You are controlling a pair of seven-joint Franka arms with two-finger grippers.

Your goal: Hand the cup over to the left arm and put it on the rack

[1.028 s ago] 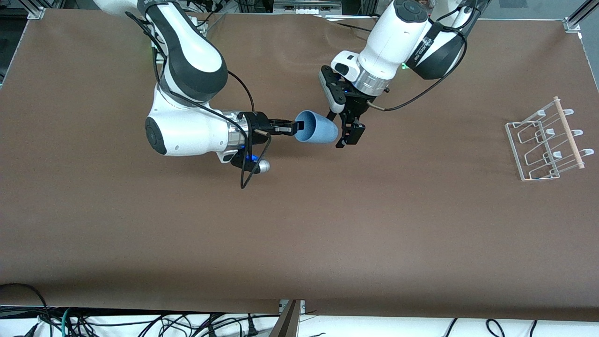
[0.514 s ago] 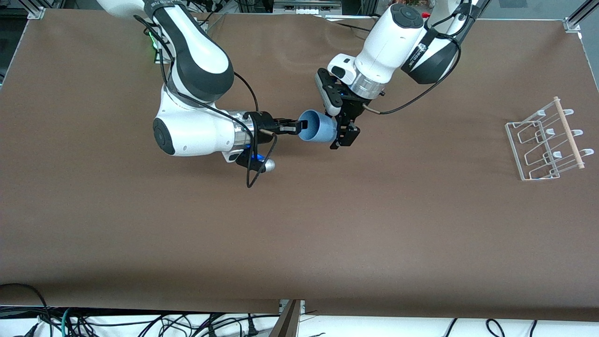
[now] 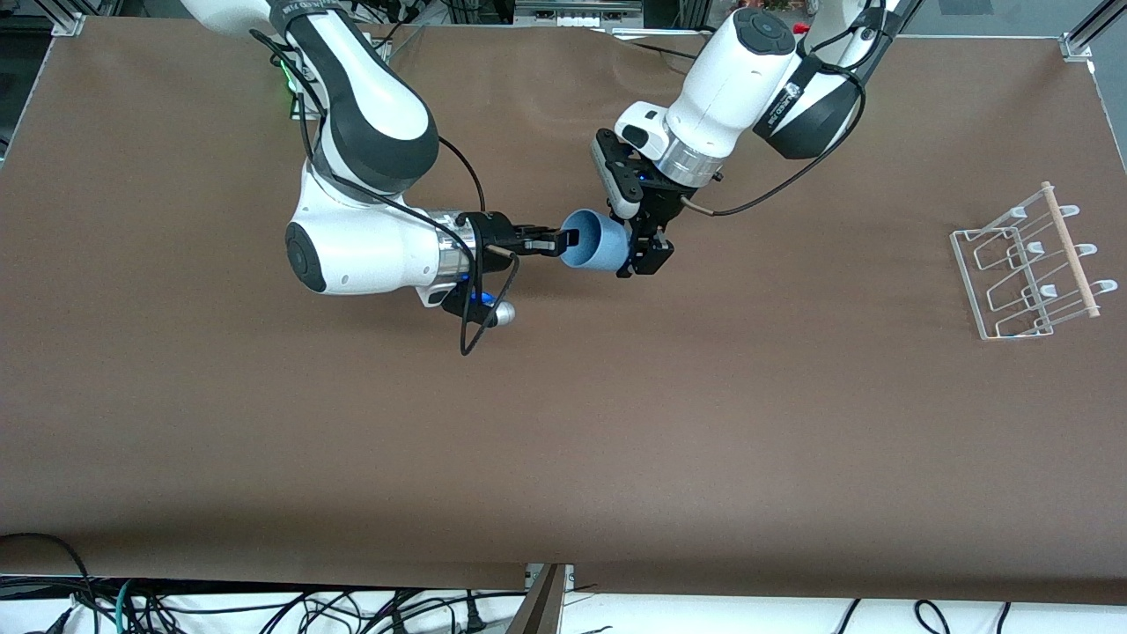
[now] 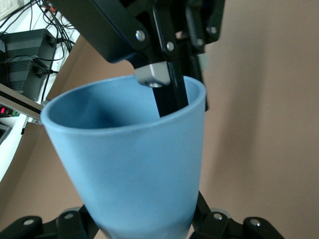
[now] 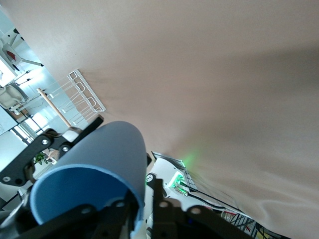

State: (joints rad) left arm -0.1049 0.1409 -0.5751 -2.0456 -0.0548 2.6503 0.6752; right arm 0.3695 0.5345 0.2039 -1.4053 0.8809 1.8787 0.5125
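The light-blue cup (image 3: 594, 242) lies on its side in the air over the middle of the table. My right gripper (image 3: 563, 239) is shut on its rim, one finger inside and one outside; the left wrist view shows that finger (image 4: 172, 94) inside the cup (image 4: 134, 164). My left gripper (image 3: 645, 255) is closed on the cup's narrow base, a finger on each side. In the right wrist view the cup (image 5: 94, 164) fills the space at my right gripper (image 5: 144, 209). The rack (image 3: 1030, 264) stands near the left arm's end of the table.
The rack's wooden dowel (image 3: 1070, 248) runs along its top; the rack also shows in the right wrist view (image 5: 82, 97). Brown cloth (image 3: 563, 423) covers the table. Cables hang below the table's near edge.
My left gripper has moved in toward the right arm so that its fingers now grip the cup's base. The right arm has shifted slightly with the cup.
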